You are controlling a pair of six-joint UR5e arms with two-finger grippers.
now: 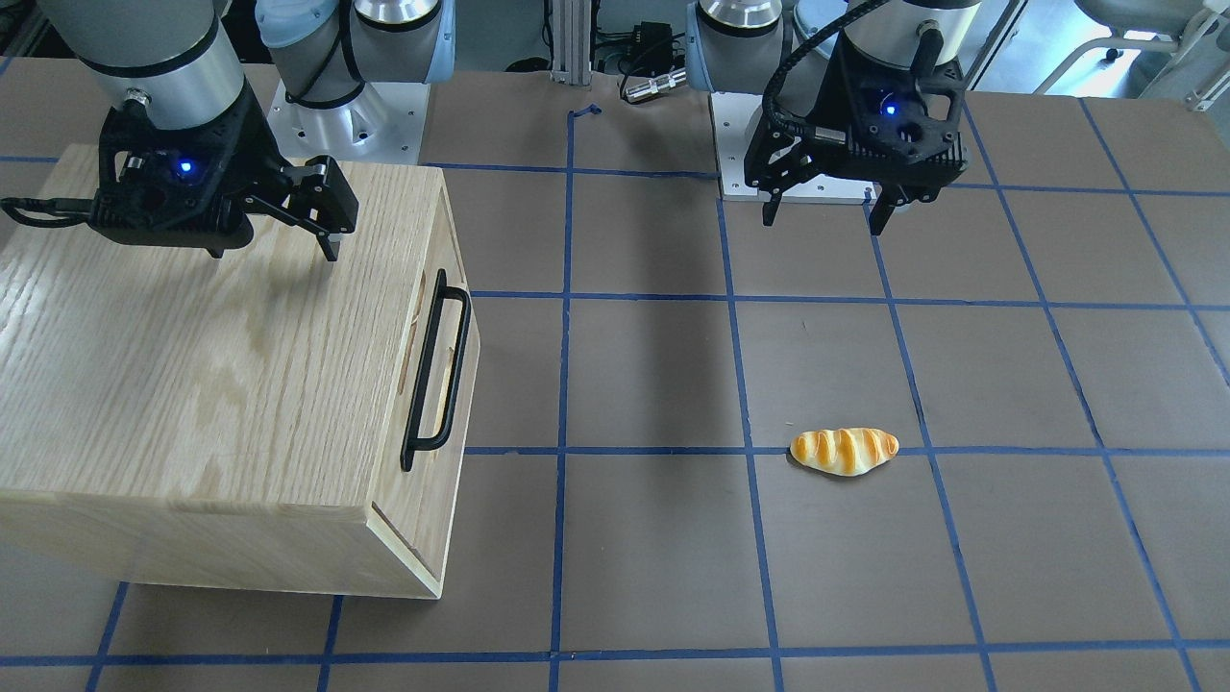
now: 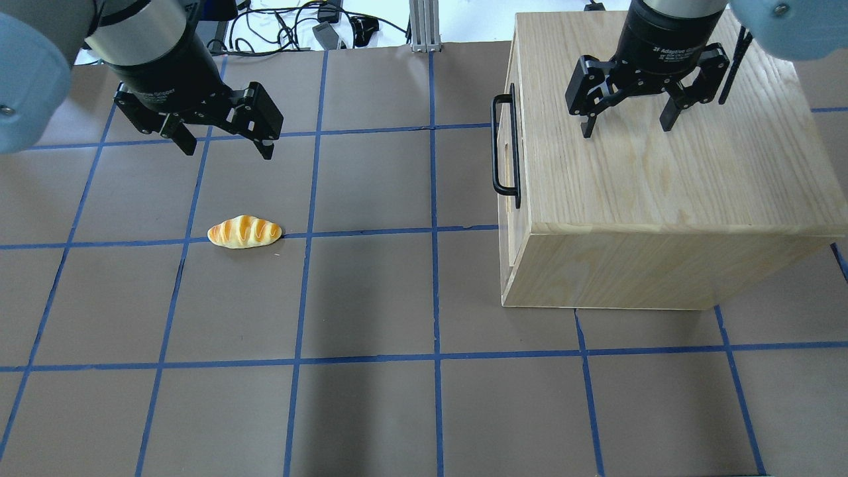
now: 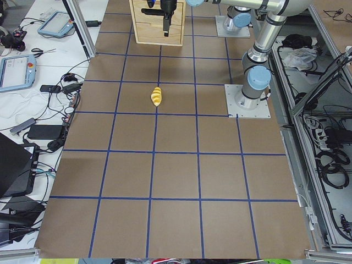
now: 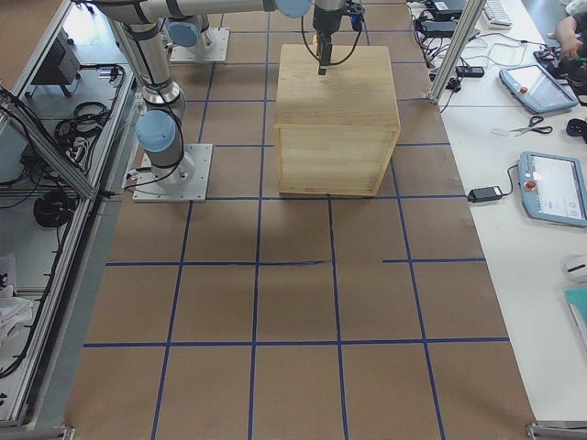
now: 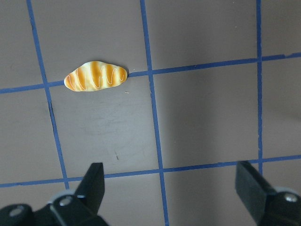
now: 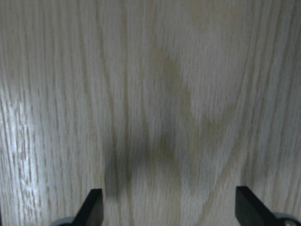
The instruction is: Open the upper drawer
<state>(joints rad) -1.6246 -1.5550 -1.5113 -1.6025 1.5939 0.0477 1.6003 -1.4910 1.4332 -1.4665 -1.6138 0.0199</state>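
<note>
The upper drawer's front (image 2: 510, 142) faces the table's middle and carries a long black bar handle (image 2: 505, 147), also seen in the front-facing view (image 1: 437, 370). The drawer sits flush in the oak cabinet (image 2: 662, 179), shut. My right gripper (image 2: 626, 129) is open and empty, hovering above the cabinet top, behind and to the right of the handle; its wrist view shows only wood grain between the fingertips (image 6: 91, 207). My left gripper (image 2: 228, 151) is open and empty above the table, far left of the cabinet.
A toy bread roll (image 2: 244, 232) lies on the brown table under and in front of my left gripper, also in the left wrist view (image 5: 96, 76). Blue tape lines grid the table (image 2: 430, 298). The cabinet (image 1: 192, 365) fills the right side.
</note>
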